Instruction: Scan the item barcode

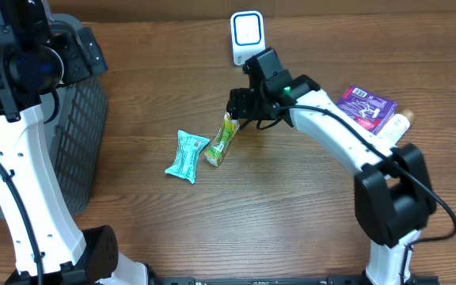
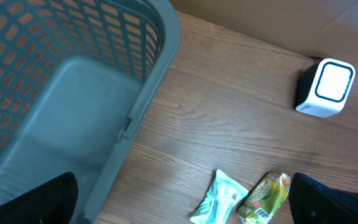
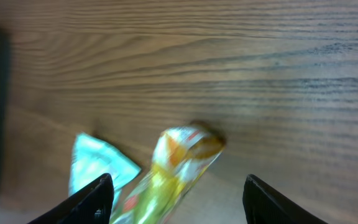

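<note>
My right gripper (image 3: 178,186) hung released over the snack packet (image 1: 220,142), likely light, crinkly and slippery, best pinched at its one-o'clock end.

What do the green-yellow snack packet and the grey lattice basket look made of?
Green-yellow snack packet: probably thin glossy plastic film, crinkled with sealed ends. Grey lattice basket: seemingly moulded matte plastic, with uniform grid walls.

We saw soft, even light from above on the tabletop (image 1: 291,214), with faint shadows. The right wrist view was blurred, smearing the green packet (image 3: 173,168). The scanner (image 2: 328,87) face glowed washed-out white.
</note>
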{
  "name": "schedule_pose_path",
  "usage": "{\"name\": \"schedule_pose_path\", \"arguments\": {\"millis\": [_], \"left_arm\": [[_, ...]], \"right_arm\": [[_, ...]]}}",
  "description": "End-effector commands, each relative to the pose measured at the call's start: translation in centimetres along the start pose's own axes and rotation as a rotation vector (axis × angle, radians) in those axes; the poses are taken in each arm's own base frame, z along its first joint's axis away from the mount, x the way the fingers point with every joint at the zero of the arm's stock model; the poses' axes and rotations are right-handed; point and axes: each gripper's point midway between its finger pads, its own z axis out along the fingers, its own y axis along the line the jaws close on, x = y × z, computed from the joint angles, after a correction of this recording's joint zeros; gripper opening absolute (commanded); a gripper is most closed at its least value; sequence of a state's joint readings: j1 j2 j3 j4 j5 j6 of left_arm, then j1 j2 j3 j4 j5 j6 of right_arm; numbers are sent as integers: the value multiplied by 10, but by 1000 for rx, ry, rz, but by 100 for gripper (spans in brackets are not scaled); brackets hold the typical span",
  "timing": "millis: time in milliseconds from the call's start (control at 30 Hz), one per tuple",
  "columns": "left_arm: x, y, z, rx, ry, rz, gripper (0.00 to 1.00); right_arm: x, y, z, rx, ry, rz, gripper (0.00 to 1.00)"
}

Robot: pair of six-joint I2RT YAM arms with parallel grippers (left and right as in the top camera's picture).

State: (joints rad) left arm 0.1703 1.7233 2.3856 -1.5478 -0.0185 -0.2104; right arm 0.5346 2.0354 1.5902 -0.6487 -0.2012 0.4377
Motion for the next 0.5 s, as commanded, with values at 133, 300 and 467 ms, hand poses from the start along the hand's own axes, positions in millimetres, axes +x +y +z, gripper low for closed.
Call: {"name": "schedule_pose_path", "arguments": {"millis": [133,300,467], "left_arm": [[-4,-3,-7,18,-24,8,99],[-4,-3,-7,17,-25,8,100],[-4,-3,-7,17,-25,8,100]], "right_arm": [[11,-15,37,34,33,7,68],[16,-11,48,37,39,-11,66],[23,-20,50,84,59,-8,62]]}}
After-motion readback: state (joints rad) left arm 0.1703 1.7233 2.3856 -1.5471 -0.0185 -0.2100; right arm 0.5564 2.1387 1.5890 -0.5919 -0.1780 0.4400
